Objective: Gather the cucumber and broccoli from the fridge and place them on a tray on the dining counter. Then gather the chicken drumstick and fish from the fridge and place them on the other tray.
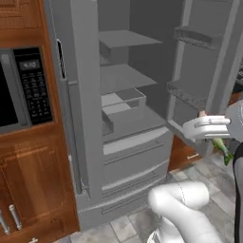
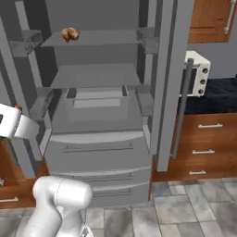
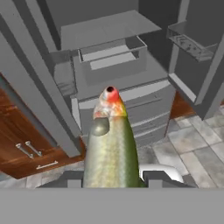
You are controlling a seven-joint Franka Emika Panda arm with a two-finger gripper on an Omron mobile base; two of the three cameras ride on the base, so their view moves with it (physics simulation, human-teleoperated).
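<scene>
Holding the fish (image 3: 111, 144) lengthwise between closed fingers, gripper (image 3: 111, 179) out in front of the open fridge (image 3: 109, 65) — keep the clamp firm, swing clear of the door; chicken drumstick (image 2: 70, 34) waits on the top shelf.

Fish (image 3: 111, 144) tail hidden between the hand (image 3: 111, 179) fingers, hand cut off at right base view's left edge

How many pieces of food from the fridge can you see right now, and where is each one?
2. The chicken drumstick lies on the top shelf of the open fridge. The fish is out of the fridge, held between the gripper jaws. Others may be hidden.
</scene>
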